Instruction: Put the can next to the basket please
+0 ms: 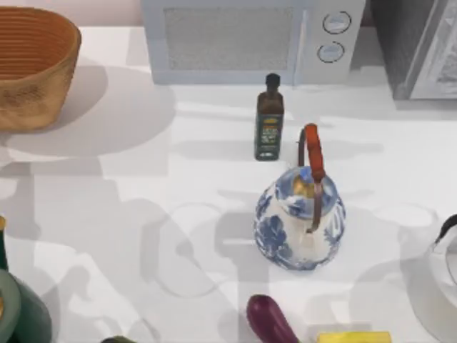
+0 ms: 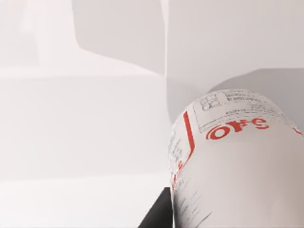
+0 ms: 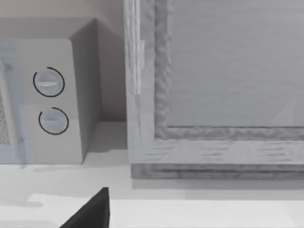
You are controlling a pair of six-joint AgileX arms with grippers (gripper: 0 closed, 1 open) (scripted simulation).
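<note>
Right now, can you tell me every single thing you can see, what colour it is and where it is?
basket: one, tan-orange wicker, table's far left corner.
microwave: one, pale grey, back middle.
dark bottle: one, black cap, in front of the microwave.
teapot: one, blue and white, orange handle, middle right.
eggplant: one, purple, near edge.
yellow block: one, near edge, beside the eggplant.
can: one, white with red lettering, close up in the left wrist view.
left gripper: dark finger beside the can.

White can (image 2: 237, 161) with red lettering; tan-orange ribbed basket (image 1: 32, 64); blue-and-white patterned teapot (image 1: 300, 218); dark, black-capped bottle (image 1: 270, 118); purple eggplant (image 1: 270, 320).
</note>
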